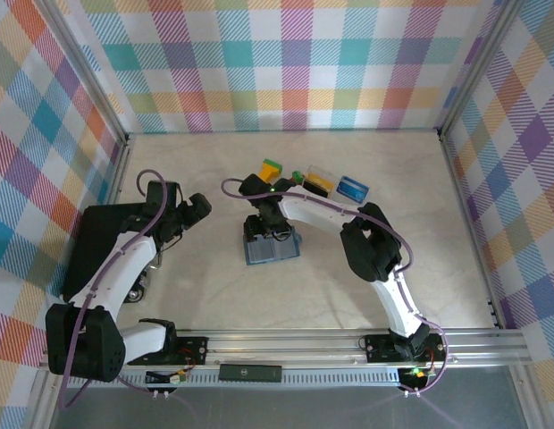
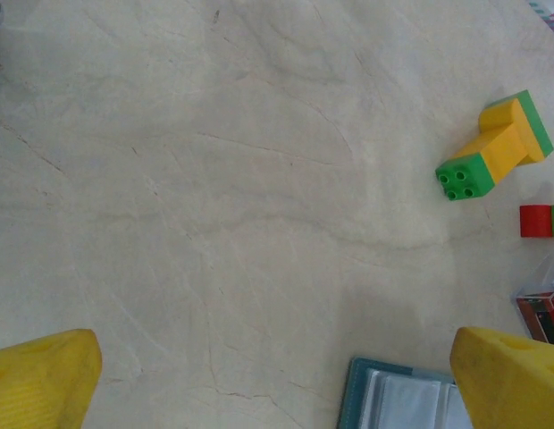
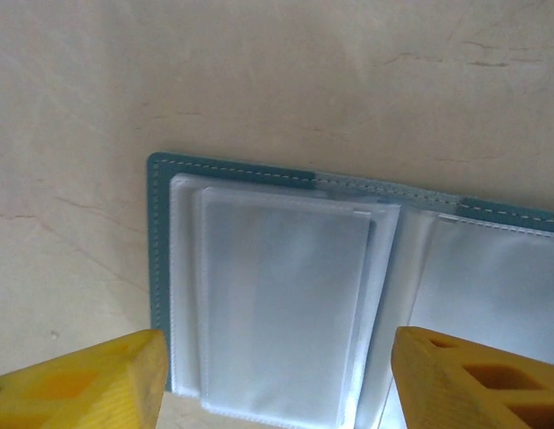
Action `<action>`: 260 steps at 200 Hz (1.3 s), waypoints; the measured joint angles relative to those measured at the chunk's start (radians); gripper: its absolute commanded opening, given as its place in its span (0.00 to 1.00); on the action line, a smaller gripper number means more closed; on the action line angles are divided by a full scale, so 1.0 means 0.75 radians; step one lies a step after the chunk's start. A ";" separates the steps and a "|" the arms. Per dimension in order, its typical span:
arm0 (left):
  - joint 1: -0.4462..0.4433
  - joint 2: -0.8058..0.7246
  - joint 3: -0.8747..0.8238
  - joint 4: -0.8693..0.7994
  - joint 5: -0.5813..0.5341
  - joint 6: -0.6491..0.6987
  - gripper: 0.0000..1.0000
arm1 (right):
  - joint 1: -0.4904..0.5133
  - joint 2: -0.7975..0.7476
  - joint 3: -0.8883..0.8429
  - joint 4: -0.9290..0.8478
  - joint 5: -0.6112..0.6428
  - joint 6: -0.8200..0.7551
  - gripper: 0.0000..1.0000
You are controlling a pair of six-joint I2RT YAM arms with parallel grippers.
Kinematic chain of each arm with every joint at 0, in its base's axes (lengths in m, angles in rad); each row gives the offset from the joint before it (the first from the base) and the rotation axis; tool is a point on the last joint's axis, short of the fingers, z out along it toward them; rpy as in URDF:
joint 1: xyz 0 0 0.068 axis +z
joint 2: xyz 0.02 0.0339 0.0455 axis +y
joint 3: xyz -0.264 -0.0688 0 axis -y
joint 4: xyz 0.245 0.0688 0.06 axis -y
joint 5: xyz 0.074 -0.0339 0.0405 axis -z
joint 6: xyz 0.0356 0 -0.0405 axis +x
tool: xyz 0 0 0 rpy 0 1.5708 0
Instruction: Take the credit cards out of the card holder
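The slate-blue card holder (image 1: 271, 248) lies open on the table, its clear sleeves (image 3: 286, 304) facing up. A pale rectangle shows inside the top sleeve; whether it is a card I cannot tell. My right gripper (image 1: 269, 227) hangs just over the holder, open, its yellow fingertips (image 3: 80, 384) flanking the left stack of sleeves. A blue card (image 1: 353, 188) and a clear plastic box with yellow-and-black contents (image 1: 317, 180) lie behind the holder. My left gripper (image 1: 202, 208) is open over bare table left of the holder, whose corner (image 2: 393, 398) shows by its right fingertip (image 2: 514, 380).
A yellow-and-green block (image 1: 272, 168) (image 2: 496, 147) and a small red cube (image 2: 533, 221) sit behind the holder. A black pad (image 1: 98, 237) lies at the left wall. Checked walls close three sides; a metal rail (image 1: 295, 344) runs along the front.
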 measured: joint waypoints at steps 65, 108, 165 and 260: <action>0.001 -0.018 -0.011 0.031 0.004 0.021 1.00 | -0.001 0.056 0.025 -0.040 -0.002 0.009 0.67; 0.001 -0.020 -0.019 0.034 0.019 0.059 1.00 | -0.001 0.095 0.026 -0.041 -0.011 0.010 0.67; 0.001 -0.016 -0.019 0.034 0.051 0.085 1.00 | -0.001 0.095 0.021 -0.035 -0.014 0.014 0.63; 0.001 0.081 -0.038 0.105 0.242 0.046 0.95 | -0.035 0.019 -0.134 0.112 -0.074 0.049 0.46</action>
